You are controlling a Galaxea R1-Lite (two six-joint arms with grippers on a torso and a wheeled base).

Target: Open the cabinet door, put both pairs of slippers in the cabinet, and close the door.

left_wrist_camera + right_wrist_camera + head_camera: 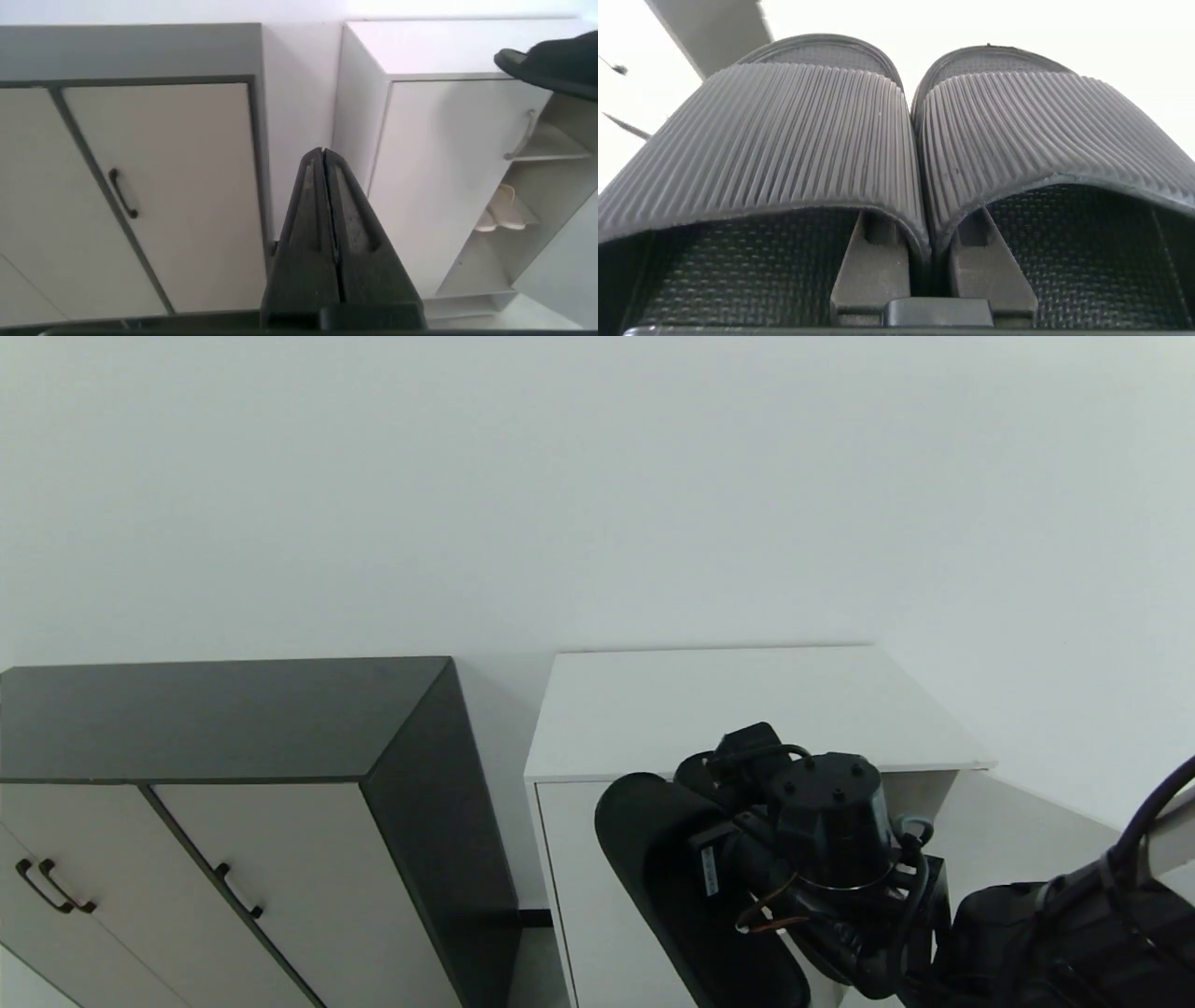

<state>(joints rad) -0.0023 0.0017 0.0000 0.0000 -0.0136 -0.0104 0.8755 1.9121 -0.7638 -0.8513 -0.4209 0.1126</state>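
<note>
Inside my open white cabinet (448,47), a pale pair of slippers (507,210) lies on the second shelf (481,271), beneath the upper shelf (553,147). The cabinet stands on the floor (1027,831) beside a dark-topped cabinet (224,714).

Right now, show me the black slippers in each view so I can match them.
Head view: black slippers low centre, before the white cabinet.
Left wrist view: black slippers poking in by that cabinet's top front edge.
Right wrist view: black slippers side by side, close up.
Shared landmark: the white cabinet, in head and left wrist views.
</note>
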